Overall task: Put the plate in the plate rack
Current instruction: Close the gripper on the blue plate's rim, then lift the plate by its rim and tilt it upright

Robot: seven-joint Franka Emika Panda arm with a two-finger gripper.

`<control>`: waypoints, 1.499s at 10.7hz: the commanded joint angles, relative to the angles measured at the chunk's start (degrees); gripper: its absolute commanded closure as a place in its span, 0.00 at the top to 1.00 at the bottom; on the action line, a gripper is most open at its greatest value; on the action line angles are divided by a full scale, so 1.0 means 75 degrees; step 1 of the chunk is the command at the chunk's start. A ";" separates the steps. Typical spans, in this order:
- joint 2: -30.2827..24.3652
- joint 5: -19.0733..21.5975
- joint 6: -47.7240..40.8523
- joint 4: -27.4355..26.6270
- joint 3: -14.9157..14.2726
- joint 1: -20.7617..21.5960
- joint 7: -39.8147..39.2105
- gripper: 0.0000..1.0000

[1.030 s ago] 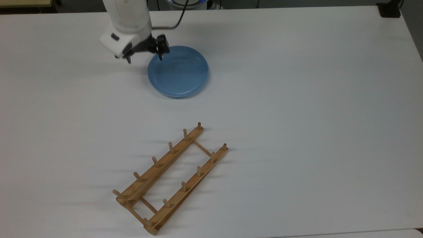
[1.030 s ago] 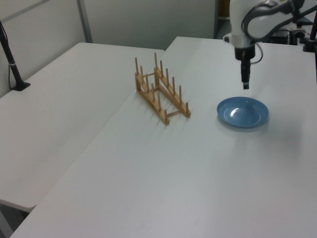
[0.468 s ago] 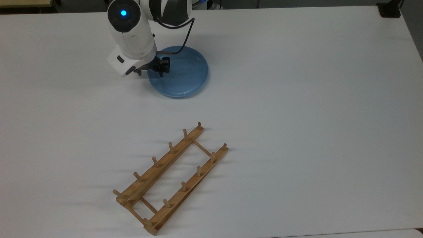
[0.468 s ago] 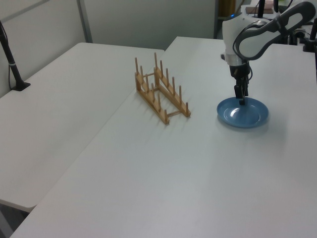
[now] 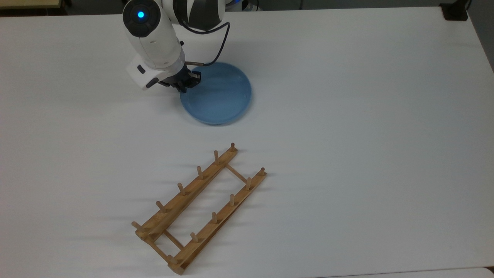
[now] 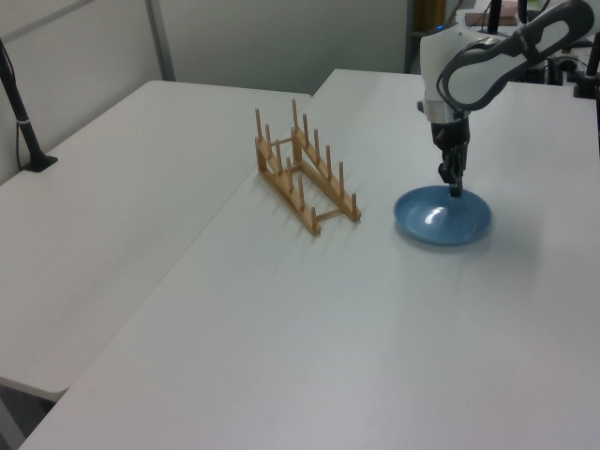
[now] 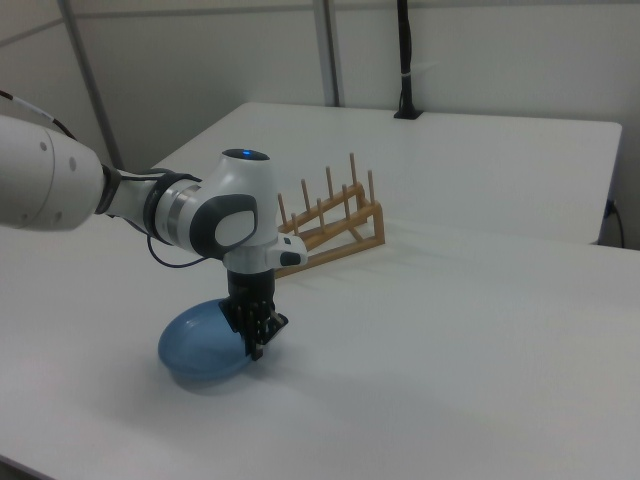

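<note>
Now clamped on the plate (image 5: pixel 220 96) at its ten o'clock rim: gripper (image 5: pixel 188 82), with plate rack (image 5: pixel 198 208) well apart toward six.

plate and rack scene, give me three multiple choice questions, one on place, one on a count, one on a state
1. In the top view, where is the gripper on the plate?
A. the top view's left rim
B. the top view's right rim
C. dead centre

2. How many pegs on each rail of the plate rack?
A. three
B. six
C. nine

3. What is in the plate rack?
A. the plate
B. two plates
C. nothing

Answers: 1 A, the gripper sits at that rim. 2 B, six pegs stand along each rail. 3 C, the plate is apart from the rack, over the table.
</note>
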 commanded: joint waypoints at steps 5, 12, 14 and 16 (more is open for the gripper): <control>-0.0706 0.0076 0.0277 0.0545 -0.0017 -0.0241 -0.1063 0.00; -0.0475 0.0580 0.2760 0.2632 -0.0134 -0.0758 -0.2954 0.00; -0.0183 0.0463 0.4814 0.2656 -0.0134 -0.0653 -0.2954 0.00; 0.0134 0.0415 0.6130 0.2995 -0.0123 -0.0490 -0.2930 0.00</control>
